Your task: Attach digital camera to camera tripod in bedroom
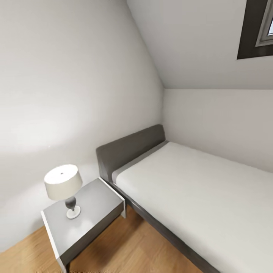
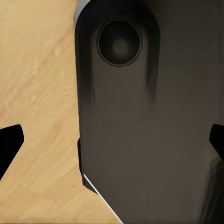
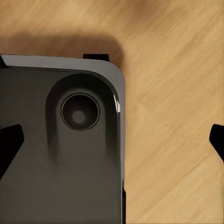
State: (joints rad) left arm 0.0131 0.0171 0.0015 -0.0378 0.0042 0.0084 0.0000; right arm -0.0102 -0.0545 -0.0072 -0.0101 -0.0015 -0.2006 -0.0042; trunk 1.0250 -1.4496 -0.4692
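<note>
Bedroom corner with a bed [image 1: 197, 185] beside the lamp [image 1: 63, 187]; we judge the camera light, rigid, best gripped across its body, with both grippers spread, empty.

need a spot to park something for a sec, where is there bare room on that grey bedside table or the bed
The grey bedside table is bare on the half toward the dark grey bed frame; the white-shaded table lamp stands on the other half, near the middle. The white mattress has nothing on it across its visible top. Light wood floor lies open between table and bed.

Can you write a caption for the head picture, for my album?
A lamp on a grey nightstand beside a white bed in a corner.
</note>
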